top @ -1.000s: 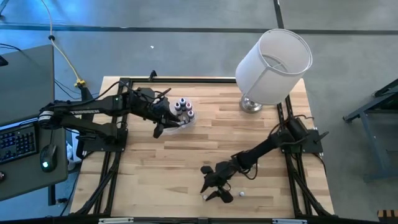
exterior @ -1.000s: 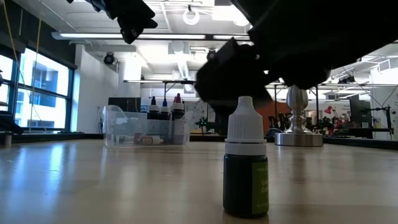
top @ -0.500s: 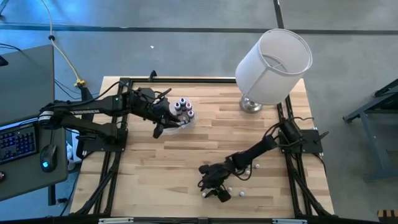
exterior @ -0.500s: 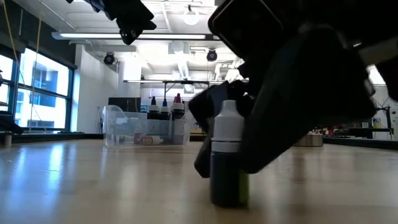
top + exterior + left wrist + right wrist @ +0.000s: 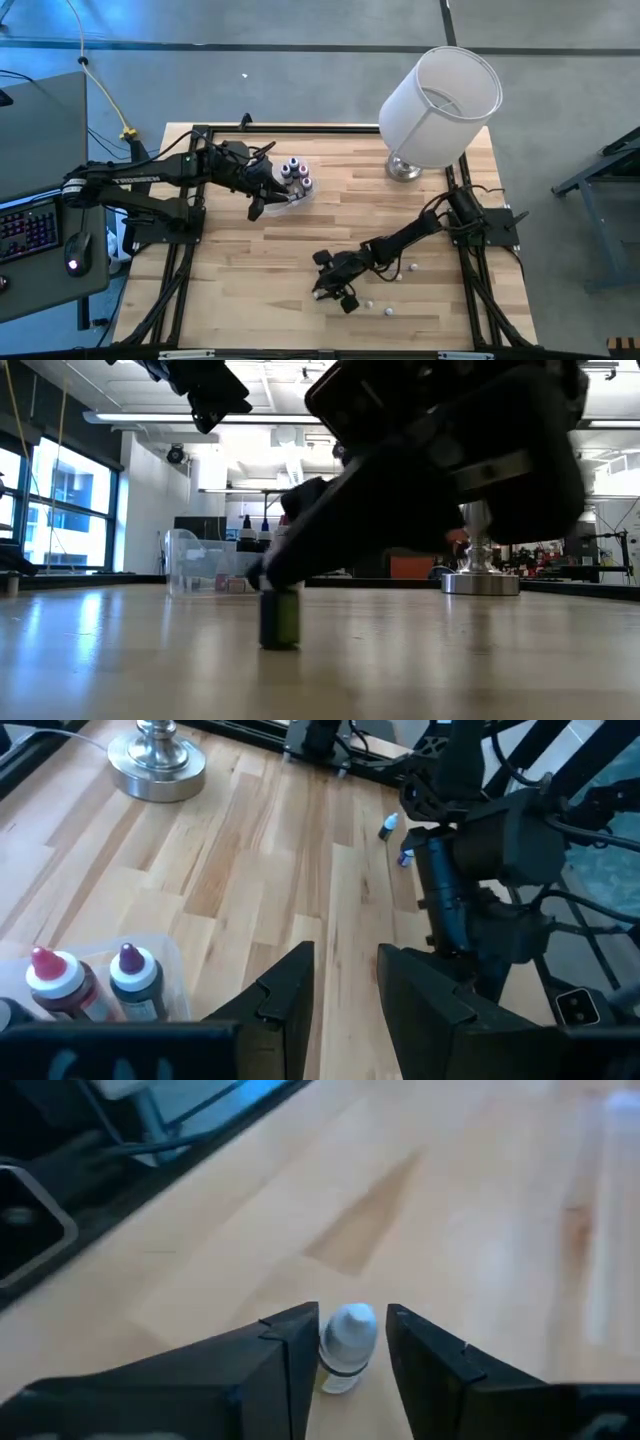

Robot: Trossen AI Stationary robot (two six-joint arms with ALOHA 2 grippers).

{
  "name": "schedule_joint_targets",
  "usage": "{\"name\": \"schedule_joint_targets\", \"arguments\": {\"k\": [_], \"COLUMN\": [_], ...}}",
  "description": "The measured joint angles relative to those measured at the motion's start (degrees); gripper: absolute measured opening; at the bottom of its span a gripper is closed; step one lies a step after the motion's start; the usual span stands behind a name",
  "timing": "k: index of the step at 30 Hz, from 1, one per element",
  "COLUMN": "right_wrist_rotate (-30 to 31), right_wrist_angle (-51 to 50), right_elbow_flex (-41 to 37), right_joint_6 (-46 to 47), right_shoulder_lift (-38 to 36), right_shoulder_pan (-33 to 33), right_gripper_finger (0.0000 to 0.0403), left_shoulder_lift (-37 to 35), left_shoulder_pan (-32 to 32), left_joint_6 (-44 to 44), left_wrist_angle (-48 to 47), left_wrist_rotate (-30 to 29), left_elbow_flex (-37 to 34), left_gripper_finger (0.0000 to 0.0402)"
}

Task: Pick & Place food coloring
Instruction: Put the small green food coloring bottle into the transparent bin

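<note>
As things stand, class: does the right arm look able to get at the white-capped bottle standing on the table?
Probably yes: the right gripper already has its fingers on either side of the white-capped bottle, with nothing between them.

Right gripper [image 5: 330, 285] sits low at the table's front, fingers pinched narrow; left gripper [image 5: 268, 203] hovers farther back, fingers slightly parted.

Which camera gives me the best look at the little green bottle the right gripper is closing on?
The right wrist view: the green bottle stands white-capped between the right gripper fingers. The low view shows only its dark lower body on the table under the arm. In the high view the gripper hides all but the bottle's cap; the left wrist view misses it.
</note>
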Motion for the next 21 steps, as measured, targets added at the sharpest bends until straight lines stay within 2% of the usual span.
{"name": "schedule_joint_targets", "arguments": {"k": [3, 9, 15, 17, 21], "right_wrist_rotate": [0.8, 2.1, 2.5, 4.8, 15.1], "right_wrist_angle": [1.2, 2.1, 7.4, 10.0, 14.2], "right_elbow_flex": [0.0, 0.0, 0.0, 0.3, 3.6], "right_joint_6": [-1.6, -1.8, -1.7, -2.1, -5.5], "right_shoulder_lift": [0.0, 0.0, 0.0, 0.0, 0.0], "right_shoulder_pan": [-1.6, -6.3, -11.0, -12.2, -14.4], "right_gripper_finger": [0.0101, 0.0045, 0.0045, 0.0055, 0.0059], "left_shoulder_lift": [0.0, 0.0, -1.9, -2.7, -4.8], "left_shoulder_pan": [0.0, 0.0, 0.0, 0.0, 0.0], "left_joint_6": [0.0, 0.0, 0.1, 0.2, 0.2], "left_wrist_angle": [0.0, 0.0, -1.1, -2.8, -4.9], "left_wrist_rotate": [0.0, 0.0, 0.0, 0.0, 0.0], "left_elbow_flex": [0.0, 0.0, -0.1, -0.1, -0.1], "left_gripper_finger": [0.0111, 0.0111, 0.0111, 0.0111, 0.0111]}}
